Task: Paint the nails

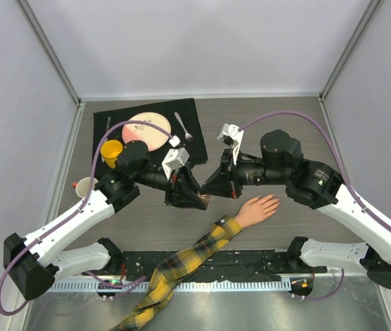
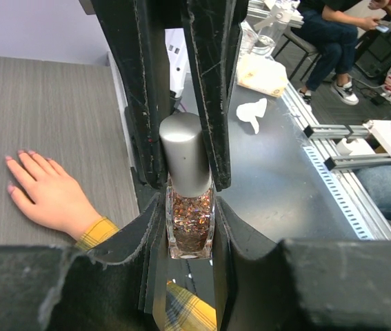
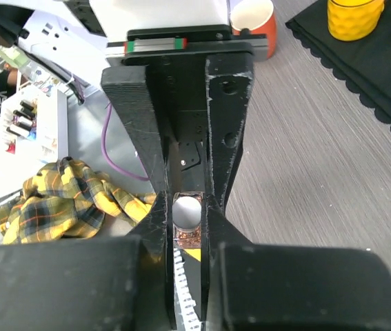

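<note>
Glass polish bottle (image 2: 189, 231), likely light, slippery and fragile: left hand (image 2: 189, 207) clamps its body, right hand (image 3: 187, 207) pinches the silver cap (image 2: 185, 152); nails (image 1: 275, 201) at three o'clock.

Robotics lab, aluminium rails (image 2: 329, 181), walled table (image 1: 271, 117)

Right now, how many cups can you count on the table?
2. A yellow cup stands on the black mat, at its left side; a red-and-white mug sits off it, on the table. Others may be hidden.
</note>
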